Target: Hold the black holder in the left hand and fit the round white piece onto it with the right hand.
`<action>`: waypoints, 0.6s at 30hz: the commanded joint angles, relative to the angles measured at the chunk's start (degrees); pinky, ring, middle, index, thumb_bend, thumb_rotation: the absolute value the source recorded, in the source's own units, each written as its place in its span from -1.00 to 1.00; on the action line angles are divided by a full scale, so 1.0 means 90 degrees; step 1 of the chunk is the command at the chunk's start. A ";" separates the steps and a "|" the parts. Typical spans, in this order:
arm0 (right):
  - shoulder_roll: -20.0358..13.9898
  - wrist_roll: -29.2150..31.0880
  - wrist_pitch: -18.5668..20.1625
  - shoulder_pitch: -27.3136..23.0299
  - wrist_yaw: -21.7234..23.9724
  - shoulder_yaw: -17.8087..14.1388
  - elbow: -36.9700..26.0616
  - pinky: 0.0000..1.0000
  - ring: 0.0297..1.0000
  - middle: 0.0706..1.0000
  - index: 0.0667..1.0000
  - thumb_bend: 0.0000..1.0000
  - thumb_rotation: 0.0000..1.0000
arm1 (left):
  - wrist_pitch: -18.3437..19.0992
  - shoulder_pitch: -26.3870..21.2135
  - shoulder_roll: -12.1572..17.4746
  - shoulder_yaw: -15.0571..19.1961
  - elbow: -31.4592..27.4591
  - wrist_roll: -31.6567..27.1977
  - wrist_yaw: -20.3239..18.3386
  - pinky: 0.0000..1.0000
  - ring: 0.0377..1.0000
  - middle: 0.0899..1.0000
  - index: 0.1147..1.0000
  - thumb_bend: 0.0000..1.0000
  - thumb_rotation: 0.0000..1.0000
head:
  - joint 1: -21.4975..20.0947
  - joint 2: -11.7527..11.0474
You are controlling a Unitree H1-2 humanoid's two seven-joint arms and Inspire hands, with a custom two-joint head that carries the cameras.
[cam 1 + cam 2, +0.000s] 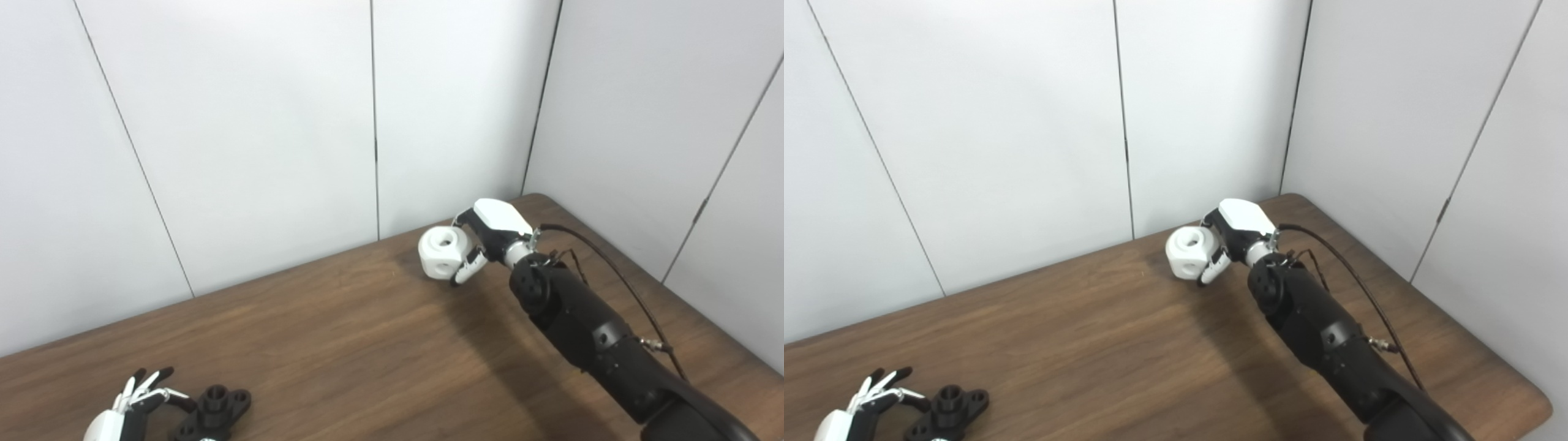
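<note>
The black holder (214, 411) is held above the wooden table (367, 343) near the bottom left; it also shows in the right eye view (948, 409). My left hand (131, 407) is just left of it, gripping the holder, with some fingers spread. The round white piece (442, 251) is at the far side of the table near the wall. My right hand (490, 236) is closed around its right side; I cannot tell whether the piece rests on the table or is slightly lifted.
White wall panels stand behind the table and along its right side. The table's right edge and rounded corner (1540, 401) are close to my right arm. A cable (612, 269) runs along the right forearm.
</note>
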 commanded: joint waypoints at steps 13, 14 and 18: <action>0.0237 0.0399 0.0507 -0.0247 0.0401 -0.0426 -0.1712 0.63 0.58 0.44 -0.13 0.02 -0.71 | -0.0020 0.0172 -0.0024 -0.0097 0.0177 0.0102 0.0102 1.00 1.00 0.76 -0.17 0.04 -0.93 | 0.0093 -0.0026; 0.0263 0.0421 0.0597 -0.0247 0.0469 -0.0433 -0.1830 0.59 0.58 0.47 -0.13 0.02 -0.71 | -0.0005 0.0174 -0.0025 -0.0105 0.0162 0.0115 0.0093 1.00 1.00 0.76 -0.17 0.04 -0.92 | 0.0117 -0.0024; 0.0415 0.0650 0.0774 -0.0241 0.0680 -0.0471 -0.2222 0.30 0.43 0.47 -0.13 0.02 -0.72 | 0.0001 0.0167 -0.0074 -0.0131 0.0184 0.0152 0.0143 1.00 1.00 0.76 -0.17 0.04 -0.92 | 0.0297 0.0028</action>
